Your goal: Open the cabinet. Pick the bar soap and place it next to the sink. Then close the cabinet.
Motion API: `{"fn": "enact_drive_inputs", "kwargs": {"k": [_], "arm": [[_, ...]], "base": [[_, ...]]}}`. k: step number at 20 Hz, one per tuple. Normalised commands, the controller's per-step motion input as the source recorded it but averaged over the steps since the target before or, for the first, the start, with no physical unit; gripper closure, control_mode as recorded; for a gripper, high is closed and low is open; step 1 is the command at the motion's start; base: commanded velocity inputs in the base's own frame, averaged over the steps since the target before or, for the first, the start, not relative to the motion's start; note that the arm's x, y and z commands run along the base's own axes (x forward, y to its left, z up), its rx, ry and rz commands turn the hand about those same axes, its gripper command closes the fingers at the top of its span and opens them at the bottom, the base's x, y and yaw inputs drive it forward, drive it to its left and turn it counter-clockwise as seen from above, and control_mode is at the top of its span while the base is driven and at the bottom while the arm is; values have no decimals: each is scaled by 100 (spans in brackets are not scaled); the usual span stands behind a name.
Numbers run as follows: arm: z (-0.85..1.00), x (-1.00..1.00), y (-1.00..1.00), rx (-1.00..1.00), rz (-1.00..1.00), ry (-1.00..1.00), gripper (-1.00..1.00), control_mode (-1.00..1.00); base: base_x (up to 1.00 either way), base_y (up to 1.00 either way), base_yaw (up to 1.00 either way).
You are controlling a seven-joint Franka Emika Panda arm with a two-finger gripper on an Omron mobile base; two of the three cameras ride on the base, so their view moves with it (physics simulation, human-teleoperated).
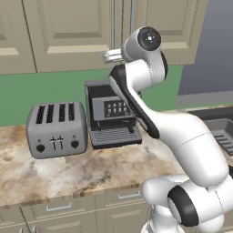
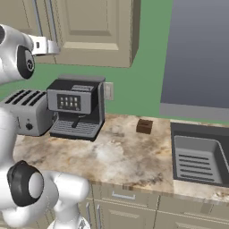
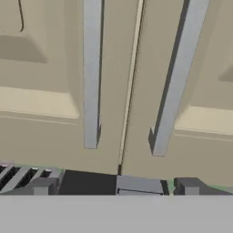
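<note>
1. Table (image 2: 120, 156): marbled; sink (image 2: 199, 159) set in at right.
2. Toaster (image 1: 57, 129), coffee machine (image 1: 111, 113), small brown block (image 2: 144, 126) along the far wall.
3. Pincer (image 3: 116, 187): jaws wide apart, empty, raised close before the cabinet (image 3: 68, 113), both doors shut, just below its two bar handles (image 3: 91, 73).

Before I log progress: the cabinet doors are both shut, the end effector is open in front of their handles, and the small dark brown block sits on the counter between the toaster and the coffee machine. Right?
One thing is off. The small dark brown block sits on the counter between the coffee machine and the sink, not by the toaster; the right base view shows it. The cabinet doors are shut and the end effector is open before their handles.
</note>
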Motion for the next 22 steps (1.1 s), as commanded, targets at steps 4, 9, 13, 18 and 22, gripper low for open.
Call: {"fn": "enact_drive_inputs", "kwargs": {"k": [4, 9, 13, 18, 22], "arm": [[0, 69, -28, 0, 1, 0, -100, -100], [1, 38, -27, 0, 0, 0, -100, -100], [26, 7, -1, 0, 0, 0, -100, -100], [42, -1, 0, 1, 0, 0, -100, -100], [45, -7, 0, 3, 0, 0, -100, -100]], "base": [[0, 0, 0], [0, 0, 0], [0, 0, 0], [0, 0, 0], [0, 0, 0]]}}
